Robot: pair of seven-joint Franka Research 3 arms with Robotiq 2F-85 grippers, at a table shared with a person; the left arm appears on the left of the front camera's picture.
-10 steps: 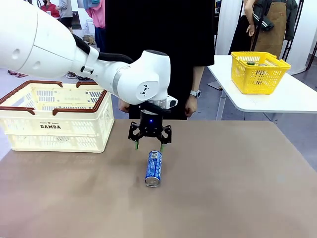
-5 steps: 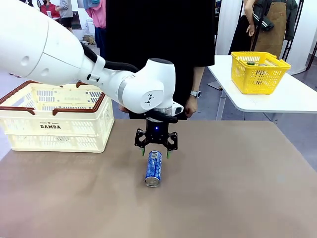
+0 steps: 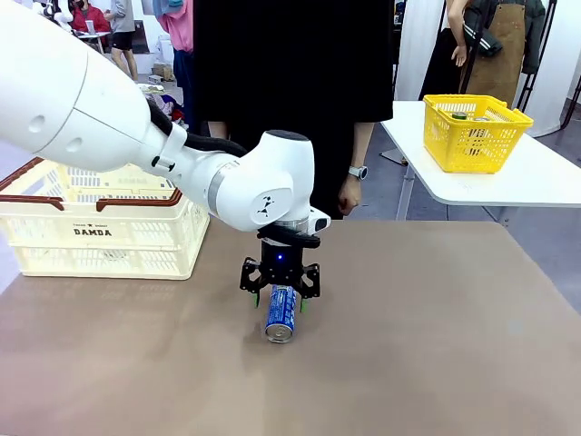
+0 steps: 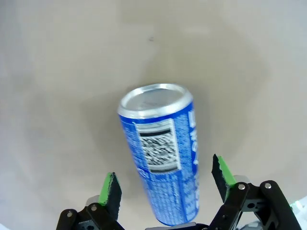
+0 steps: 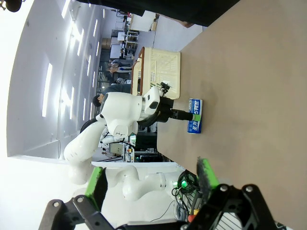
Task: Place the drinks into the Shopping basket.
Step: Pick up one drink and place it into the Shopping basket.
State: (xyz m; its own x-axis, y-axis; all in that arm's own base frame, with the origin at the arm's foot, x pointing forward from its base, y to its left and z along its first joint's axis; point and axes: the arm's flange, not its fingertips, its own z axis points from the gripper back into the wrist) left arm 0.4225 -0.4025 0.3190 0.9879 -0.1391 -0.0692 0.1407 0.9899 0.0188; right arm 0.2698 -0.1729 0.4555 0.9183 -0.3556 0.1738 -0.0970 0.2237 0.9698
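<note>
Now the left claw [image 3: 279, 302] stands wide open, lowered over the slim blue metal can with white print [image 3: 280, 315]. Its green pads [image 4: 111, 188] flank the can without touching it, and the can lies on its side mid-way across the brown worktop [image 3: 436, 345]. The large cream-white slotted plastic basket with a brown rim [image 3: 100, 232] sits at the worktop's far left, its contents hidden, while the smaller yellow mesh basket [image 3: 475, 136] on a white side table [image 3: 545, 182] holds a few small items. Bare worktop spreads right of and in front of the can, and the right claw [image 5: 151, 184] hangs open and empty.
</note>
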